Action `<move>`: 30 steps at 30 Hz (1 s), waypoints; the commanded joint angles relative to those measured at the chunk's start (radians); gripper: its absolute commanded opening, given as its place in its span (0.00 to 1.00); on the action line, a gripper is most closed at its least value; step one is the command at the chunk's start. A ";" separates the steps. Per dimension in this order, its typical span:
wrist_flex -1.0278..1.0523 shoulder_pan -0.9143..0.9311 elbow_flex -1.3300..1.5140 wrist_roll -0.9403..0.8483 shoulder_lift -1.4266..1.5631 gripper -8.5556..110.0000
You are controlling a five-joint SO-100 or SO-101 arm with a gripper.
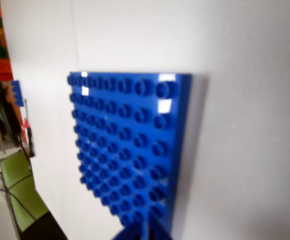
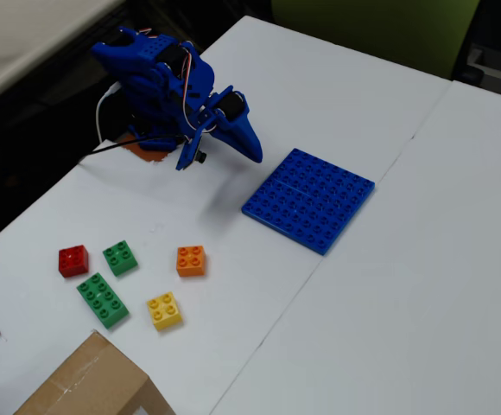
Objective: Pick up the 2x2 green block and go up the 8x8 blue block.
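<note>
At the near edge of the counter (image 2: 458, 259) in the fixed view, a cardboard box (image 2: 95, 385) pokes in at the bottom. Just beyond it lie the loose bricks: yellow brick (image 2: 164, 311), long green brick (image 2: 103, 299), red brick (image 2: 72, 260), orange brick (image 2: 190, 260), and between red and orange the 2x2 green block (image 2: 120, 257), studs up and untouched. Farther back, toward the middle, the 8x8 blue block (image 2: 309, 199) lies flat near a seam in the white top. The arm sits folded at the far left edge, its tool (image 2: 249, 143) empty and, as far as I can tell, closed (the wrist view shows only the tips meeting above the baseplate).

My read: the pick has not begun. The tool should swing toward the near-left bricks, open wide, descend squarely over the small green one, keeping clear of red and the long green neighbour. Beyond the counter, a green chair (image 2: 380, 30).
</note>
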 commanded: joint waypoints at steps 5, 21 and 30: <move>0.029 -0.026 0.006 -0.715 0.008 0.07; 0.270 0.186 -0.163 -1.805 -0.012 0.08; 0.811 0.304 -0.715 -1.980 -0.264 0.07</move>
